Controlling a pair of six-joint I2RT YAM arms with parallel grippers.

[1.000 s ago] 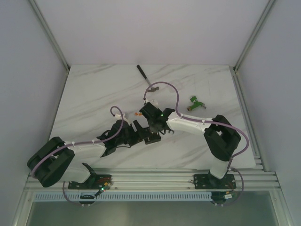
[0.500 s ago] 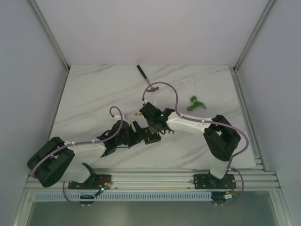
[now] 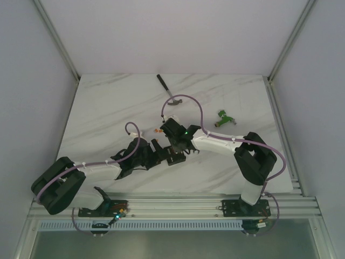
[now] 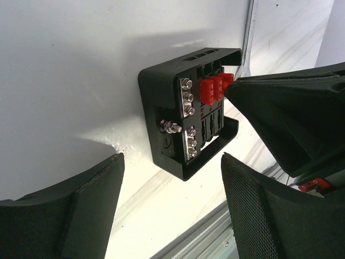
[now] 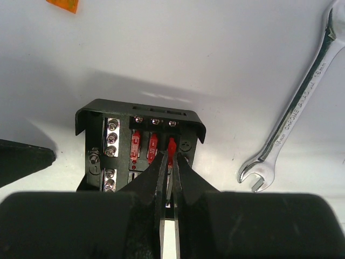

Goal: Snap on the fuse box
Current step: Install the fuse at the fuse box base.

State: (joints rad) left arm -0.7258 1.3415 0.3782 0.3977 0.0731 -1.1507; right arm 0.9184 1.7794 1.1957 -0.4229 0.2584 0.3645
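fuse box (image 3: 173,158): black and squarish, flat on the tabletop (image 3: 108,108) at mid-width, nearer the arms' edge than the far one, with both hands meeting at it.
box interior: open side up; silver screw terminals in a column along one side, with three red fuses (image 5: 153,144) in a row beside them.
right hand (image 5: 170,156): reaches down over the box with its fingers drawn almost together, the tips at the outermost red fuse; I cannot tell whether they pinch it.
left hand (image 3: 154,152): spread wide and low over the tabletop, holding nothing; its dark fingers (image 4: 81,216) stop just short of the box, one to each side of the box's near corner and apart from it.
wrench (image 5: 302,102): silver and open-ended, flat on the tabletop beside the box, not touching it.
orange piece (image 5: 63,4): small and loose, on the tabletop beyond the box.
green connector (image 3: 223,118): well apart, off toward the right arm's side.
dark-handled tool (image 3: 166,88): lies far back on the tabletop.
tabletop: white with grey veins.
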